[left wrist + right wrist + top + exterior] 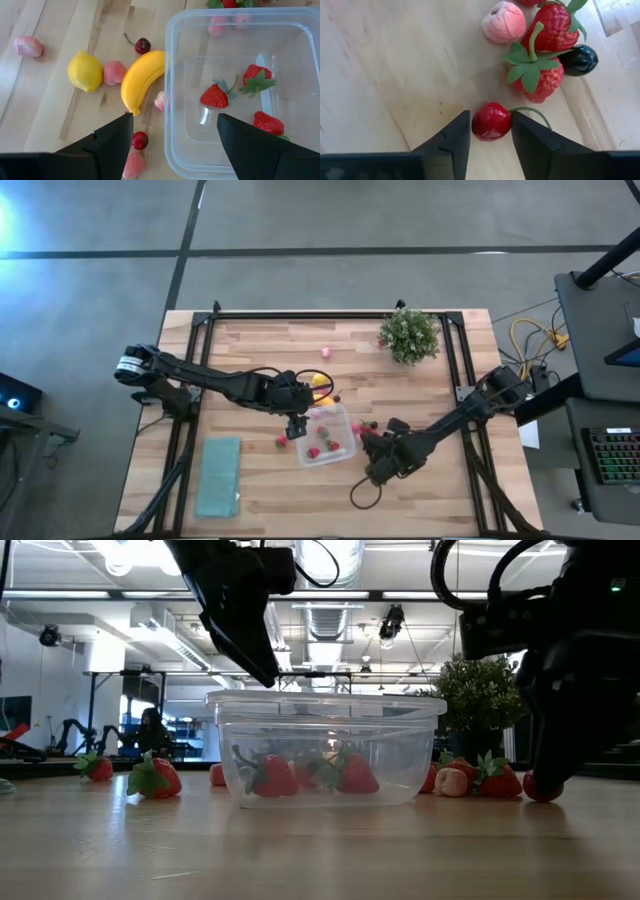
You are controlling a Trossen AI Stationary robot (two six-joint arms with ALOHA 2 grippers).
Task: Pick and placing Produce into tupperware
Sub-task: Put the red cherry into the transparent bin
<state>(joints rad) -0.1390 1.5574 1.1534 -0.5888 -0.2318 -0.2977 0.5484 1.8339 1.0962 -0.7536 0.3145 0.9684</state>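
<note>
The clear tupperware (346,420) stands mid-table with three red strawberries (215,96) inside. My left gripper (175,130) hovers open above its left rim (170,75), one finger over the box and one over the table, holding nothing. Beside it on the table lie a lemon (85,71), a banana (142,80), pink pieces and cherries. My right gripper (491,131), just right of the box (372,442), is closing on a red cherry (491,121). Two strawberries (540,75), a pink piece (503,22) and a dark berry (579,59) lie just beyond it. My right gripper is closing to pinch the red cherry by its round body (476,122) between the two fingers, coming from above and pointing down. The green stem (532,111) sticks out past one finger. The cherry sits at the table's surface (543,788).
A green potted plant (408,335) stands at the far right. A flat teal rectangle (218,475) lies near the left front. One pink piece (325,352) lies alone toward the far edge. Loose strawberries (155,778) lie left of the box.
</note>
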